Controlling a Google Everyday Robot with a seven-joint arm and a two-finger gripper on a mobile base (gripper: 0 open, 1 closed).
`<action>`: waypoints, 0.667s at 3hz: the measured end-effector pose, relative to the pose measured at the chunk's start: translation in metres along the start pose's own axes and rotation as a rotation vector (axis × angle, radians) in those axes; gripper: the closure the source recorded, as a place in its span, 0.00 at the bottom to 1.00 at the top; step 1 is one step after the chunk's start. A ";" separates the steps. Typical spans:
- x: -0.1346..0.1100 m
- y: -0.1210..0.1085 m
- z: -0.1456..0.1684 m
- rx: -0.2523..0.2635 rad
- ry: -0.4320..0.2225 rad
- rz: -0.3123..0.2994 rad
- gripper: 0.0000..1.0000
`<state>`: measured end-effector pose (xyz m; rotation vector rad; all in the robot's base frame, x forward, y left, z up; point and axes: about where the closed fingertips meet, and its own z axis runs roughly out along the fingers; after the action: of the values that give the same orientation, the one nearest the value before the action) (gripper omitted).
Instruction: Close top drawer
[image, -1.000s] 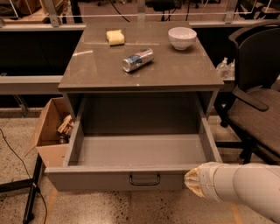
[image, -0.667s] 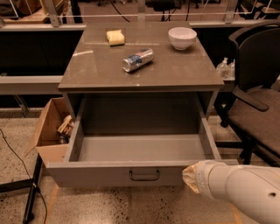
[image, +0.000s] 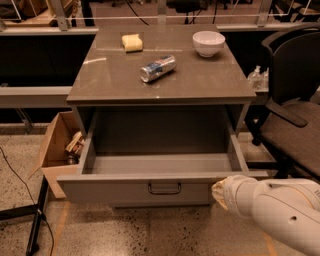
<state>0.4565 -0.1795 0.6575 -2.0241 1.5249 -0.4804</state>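
Note:
The top drawer (image: 120, 190) is grey, wide and deep, and stands pulled far out of the grey cabinet (image: 165, 85). It looks empty inside. A small dark loop handle (image: 164, 188) sits at the centre of its front panel. My gripper (image: 218, 192) is at the end of my white arm (image: 275, 210), low at the right, right against the right end of the drawer's front panel. Its fingers are shut at the arm's end.
On the cabinet top lie a yellow sponge (image: 132, 42), a drink can on its side (image: 158, 68) and a white bowl (image: 208, 43). A cardboard box (image: 56, 150) stands at the left of the drawer. A black office chair (image: 295, 110) stands at the right.
My arm has shifted forward toward the drawer's front right corner. The drawer front has moved slightly inward.

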 end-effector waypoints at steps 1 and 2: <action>0.018 -0.012 0.024 -0.001 0.019 -0.037 1.00; 0.028 -0.027 0.045 0.008 0.028 -0.062 1.00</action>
<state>0.5114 -0.1915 0.6377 -2.0720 1.4775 -0.5400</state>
